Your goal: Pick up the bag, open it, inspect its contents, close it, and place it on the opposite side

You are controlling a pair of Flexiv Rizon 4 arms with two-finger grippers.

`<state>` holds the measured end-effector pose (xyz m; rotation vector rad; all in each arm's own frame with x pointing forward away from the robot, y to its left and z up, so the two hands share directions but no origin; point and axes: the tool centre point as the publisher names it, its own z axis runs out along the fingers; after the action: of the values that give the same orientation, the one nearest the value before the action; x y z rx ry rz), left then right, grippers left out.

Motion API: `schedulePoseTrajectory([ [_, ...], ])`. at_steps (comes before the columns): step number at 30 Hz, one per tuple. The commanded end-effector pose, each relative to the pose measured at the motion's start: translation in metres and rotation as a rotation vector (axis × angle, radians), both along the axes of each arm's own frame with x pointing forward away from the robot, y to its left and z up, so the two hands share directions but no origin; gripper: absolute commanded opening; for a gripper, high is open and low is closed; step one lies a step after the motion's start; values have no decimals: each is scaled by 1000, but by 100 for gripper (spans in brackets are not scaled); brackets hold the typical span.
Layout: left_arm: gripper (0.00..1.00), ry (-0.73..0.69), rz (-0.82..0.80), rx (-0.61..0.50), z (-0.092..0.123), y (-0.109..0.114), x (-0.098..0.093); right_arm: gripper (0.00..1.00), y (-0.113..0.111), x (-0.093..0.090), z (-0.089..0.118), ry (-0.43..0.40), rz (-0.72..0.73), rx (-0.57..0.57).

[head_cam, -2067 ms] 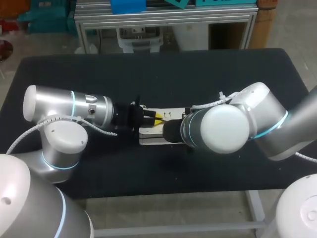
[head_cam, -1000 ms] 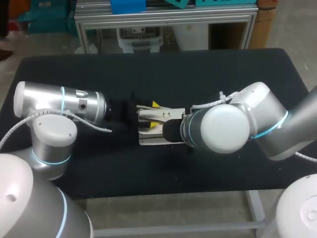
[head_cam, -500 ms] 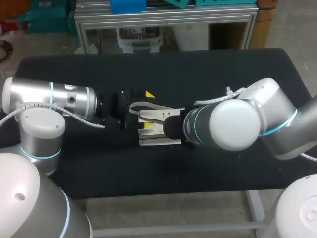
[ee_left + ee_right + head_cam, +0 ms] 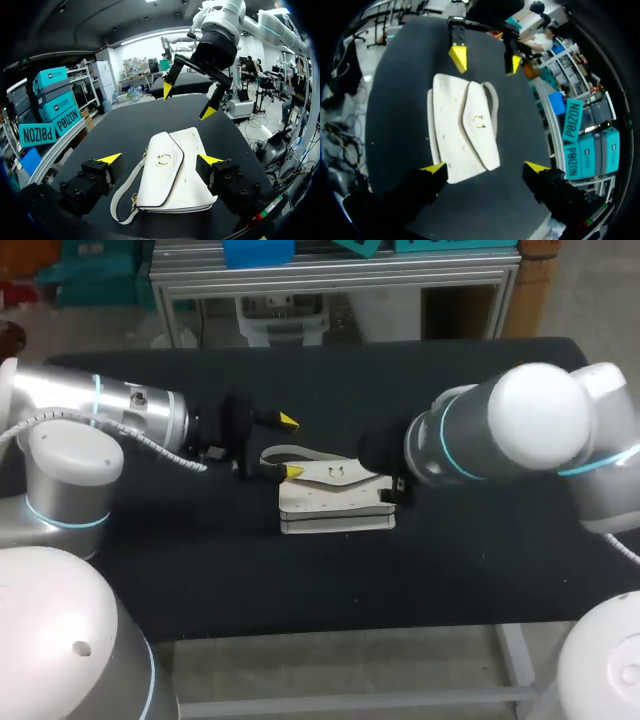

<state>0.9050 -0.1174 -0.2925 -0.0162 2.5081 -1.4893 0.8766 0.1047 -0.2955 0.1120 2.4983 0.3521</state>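
Left gripper (image 4: pixel 290 446) and right gripper (image 4: pixel 187 100) both released; white bag (image 4: pixel 335 502) lies between.
For a sure lift, close squarely on the strap (image 4: pixel 120 192) end, not the flap (image 4: pixel 162 165).

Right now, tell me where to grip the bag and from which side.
Take the strap: it loops clear of the bag at the end facing the left end effector, so come from that side. The flat-lying body likely offers less to pinch.
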Motion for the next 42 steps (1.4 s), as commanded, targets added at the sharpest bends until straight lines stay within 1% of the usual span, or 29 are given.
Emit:
schedulePoseTrajectory([
  [1, 100, 156, 30, 154, 7, 2, 4, 100, -3, 7, 21, 178, 37, -56],
  [3, 100, 173, 36, 222, 7, 3, 4, 100, -3, 10, 29, 214, 42, -84],
  [6, 100, 197, 46, 281, 7, 6, 4, 100, -2, 14, 36, 259, 47, -126],
  [8, 100, 223, 48, 325, 7, 9, 4, 100, -2, 15, 40, 309, 52, -153],
  [10, 100, 252, 55, 350, 7, 12, 4, 100, -2, 18, 41, 364, 63, -158],
  [14, 100, 360, 56, 381, 8, 19, 5, 100, -6, 24, 42, 485, 78, -127],
  [15, 100, 400, 60, 380, 7, 21, 7, 100, -7, 25, 42, 514, 81, -111],
  [16, 100, 445, 78, 384, 5, 23, 8, 100, -7, 25, 42, 555, 99, -64],
  [17, 100, 492, 138, 393, 3, 25, 10, 100, -9, 26, 41, 622, 117, 35],
  [18, 100, 478, 177, 443, 3, 27, 10, 100, -11, 26, 38, 703, 157, 148],
  [19, 100, 478, 177, 443, 3, 27, 10, 100, -14, 22, 37, 702, 132, 167],
  [34, 100, 478, 177, 443, 3, 27, 10, 100, -14, 22, 37, 702, 132, 167],
  [35, 100, 478, 177, 443, 3, 27, 10, 100, -11, 27, 36, 740, 47, 152],
  [36, 100, 525, 213, 462, 1, 24, 8, 100, -9, 27, 36, 751, -9, 137],
  [37, 100, 569, 272, 476, 0, 21, 5, 100, -9, 25, 36, 763, -34, 133],
  [38, 100, 617, 351, 494, 0, 19, 2, 100, -11, 24, 37, 791, -69, 136],
  [40, 100, 701, 425, 488, -1, 19, -4, 100, -17, 26, 38, 850, -159, 141],
  [41, 100, 754, 496, 492, -1, 18, -7, 100, -20, 28, 38, 921, -225, 166],
  [42, 100, 784, 543, 480, -2, 17, -8, 100, -23, 30, 37, 940, -288, 161],
])
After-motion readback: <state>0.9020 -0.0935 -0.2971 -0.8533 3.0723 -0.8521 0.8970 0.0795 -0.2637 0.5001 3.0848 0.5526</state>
